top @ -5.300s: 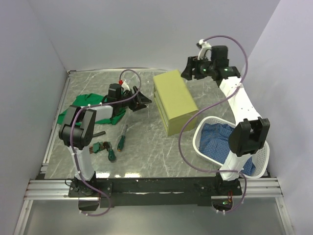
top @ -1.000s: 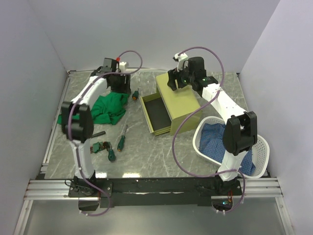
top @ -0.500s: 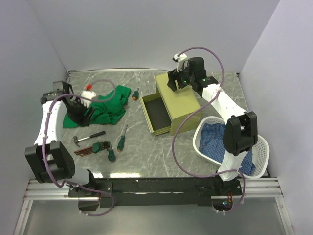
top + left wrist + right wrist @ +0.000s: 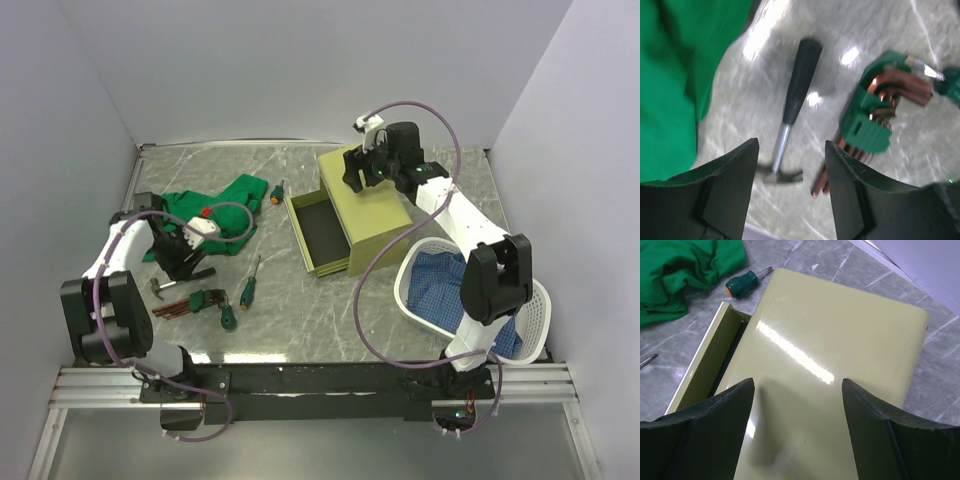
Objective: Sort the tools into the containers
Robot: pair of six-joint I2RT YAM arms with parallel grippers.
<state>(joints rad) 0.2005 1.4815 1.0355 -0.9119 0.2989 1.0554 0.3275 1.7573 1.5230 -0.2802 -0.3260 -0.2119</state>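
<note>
The dark-handled hammer [image 4: 185,279] lies on the table at the left, with the brown hex keys in a green holder [image 4: 193,302] just in front of it. Two green-handled screwdrivers [image 4: 248,284] [image 4: 228,317] lie nearby and a third [image 4: 276,191] lies by the chest. My left gripper [image 4: 186,262] is open just above the hammer; in the left wrist view the hammer [image 4: 797,87] lies between my spread fingers [image 4: 791,145], with the hex keys [image 4: 872,122] to the right. The olive-yellow chest [image 4: 372,200] has its bottom drawer [image 4: 320,235] pulled open and empty. My right gripper [image 4: 362,172] is open and empty above the chest top [image 4: 840,355].
A green cloth [image 4: 215,215] lies behind the tools and fills the left of the left wrist view [image 4: 675,75]. A white basket [image 4: 540,310] holding blue checked cloth stands at the right. The right wrist view shows the open drawer [image 4: 715,360] and the third screwdriver [image 4: 744,283].
The drawer, shut in the oldest frame, now stands open. My left gripper has swung from the cloth at the far left down over the hammer. My right arm has moved lower over the chest.
</note>
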